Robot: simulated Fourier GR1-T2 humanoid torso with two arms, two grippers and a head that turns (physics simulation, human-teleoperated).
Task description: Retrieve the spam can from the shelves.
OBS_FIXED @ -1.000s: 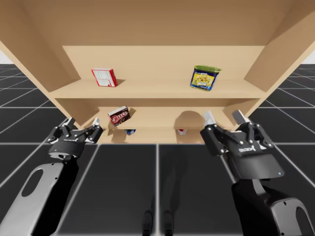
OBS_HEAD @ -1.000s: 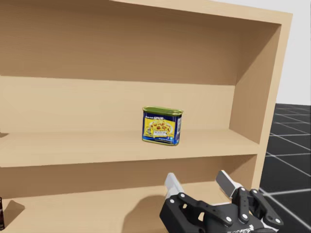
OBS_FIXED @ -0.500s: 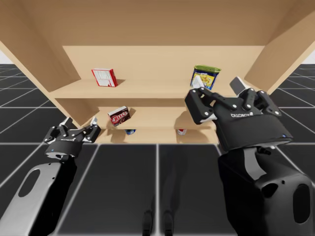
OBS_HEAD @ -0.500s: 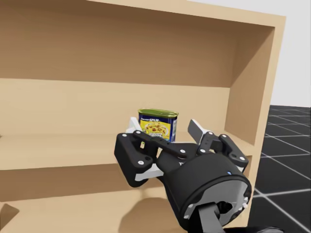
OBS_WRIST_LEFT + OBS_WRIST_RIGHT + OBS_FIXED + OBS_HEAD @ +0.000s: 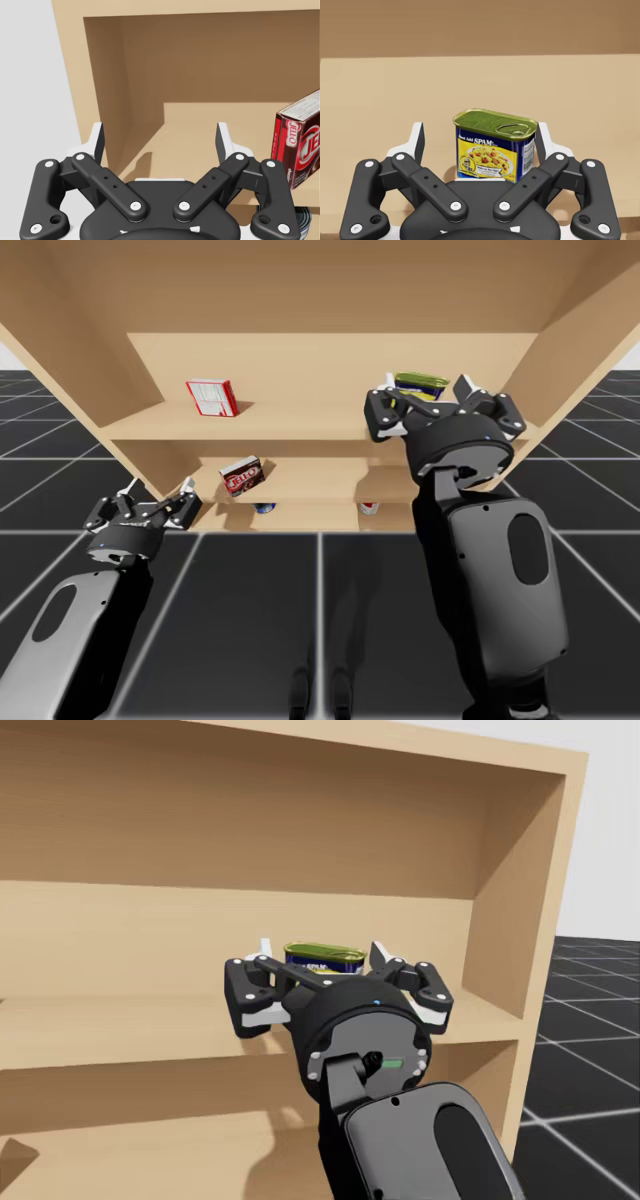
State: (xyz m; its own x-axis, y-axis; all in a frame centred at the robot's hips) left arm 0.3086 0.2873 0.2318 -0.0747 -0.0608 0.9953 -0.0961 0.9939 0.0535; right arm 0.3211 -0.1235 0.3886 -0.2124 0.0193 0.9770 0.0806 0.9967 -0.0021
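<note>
Left wrist view, left claw (image 5: 160, 135): its fingers are standing wide apart with nothing between them. It is hanging low before the lower shelf, with the dark red box (image 5: 297, 145) ahead and off to one side.
Red-and-white box (image 5: 212, 397): it is sitting at the left of the upper shelf (image 5: 300, 426), well apart from the can, so it is not crowding the grasp.
Spam can (image 5: 495, 150): it is standing upright toward the right of the upper shelf, between the right claw's fingers.
Right claw (image 5: 480, 135): it is straddling the can with fingers apart. One finger is lying close to the can's side and the other is leaving a gap, so nothing is clamped yet.
Doing it well: I judge that closing is the step. Centring sideways first should make both pads meet the flat sides together; otherwise the nearer finger risks shoving the can askew.
Room: the space overhead is looking generous, and the shelf's right wall (image 5: 510, 920) is standing clear of the claw. Drawing straight back over the front edge looks safest.
</note>
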